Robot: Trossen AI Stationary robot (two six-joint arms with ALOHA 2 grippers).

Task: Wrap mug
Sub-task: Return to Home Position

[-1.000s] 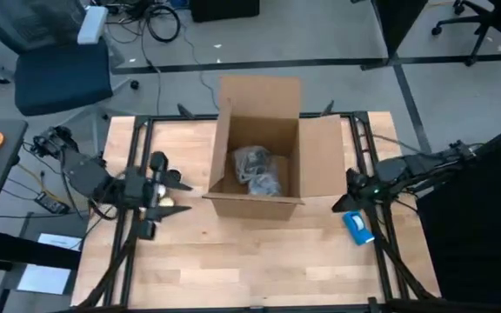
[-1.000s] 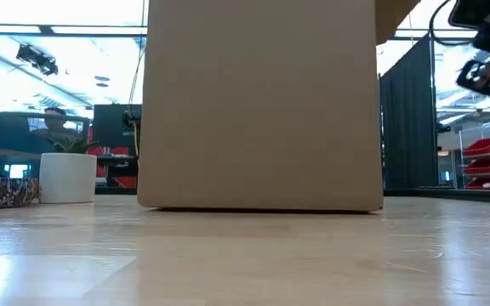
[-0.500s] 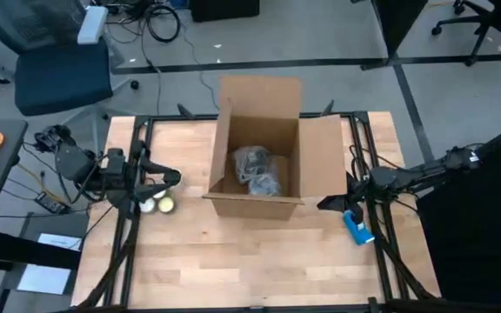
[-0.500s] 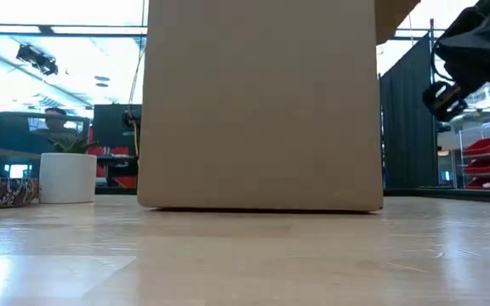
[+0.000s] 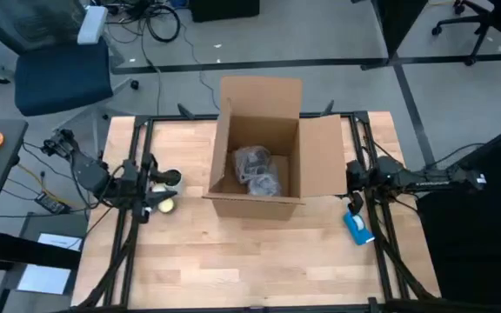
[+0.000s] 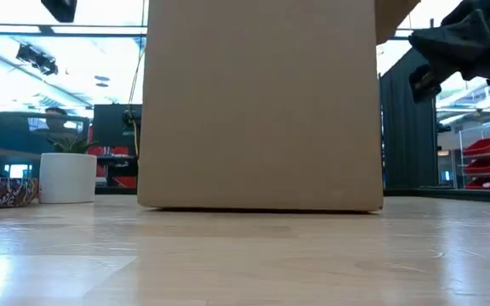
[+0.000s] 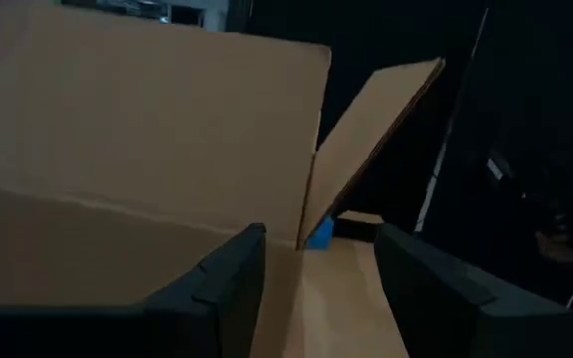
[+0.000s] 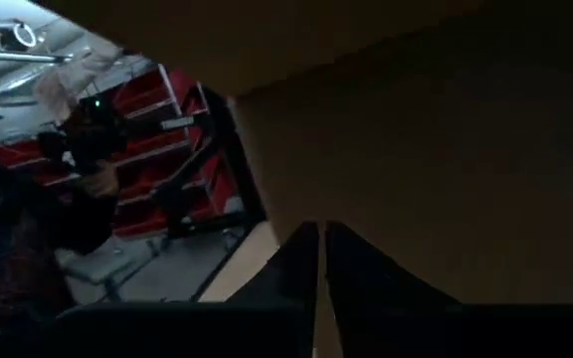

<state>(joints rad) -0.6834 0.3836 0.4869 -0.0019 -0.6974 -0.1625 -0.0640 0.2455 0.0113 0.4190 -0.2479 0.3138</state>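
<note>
The mug cannot be made out by itself. What shows is crumpled bubble wrap (image 5: 257, 171) on the floor of the open cardboard box (image 5: 255, 203), in what looks like two lumps, one paler and one darker. I judge the mug to be inside that wrapping, but which lump holds it I cannot tell. Nothing else can be seen in the box.

The box stands in the middle of the worktop (image 5: 259, 261), toward its far edge. All its flaps are folded out, so the top stays open for loading from above. The back flap reaches past the far edge, and the right flap lies spread toward the right edge.

Neither arm is over the box, which fits wrapping and packing being finished and the arms being parked out of the way. The left gripper (image 5: 167, 179) sits near the worktop's left edge, well apart from the box, its claw wide and holding nothing. Just beside it on the wood stands a small round container, pale yellow on top.

The right gripper (image 5: 352, 179) sits near the right edge, close by the box's right flap. Its claw is pinched almost closed and empty. A blue object (image 5: 357, 227) lies on the wood just nearer than it.
</note>
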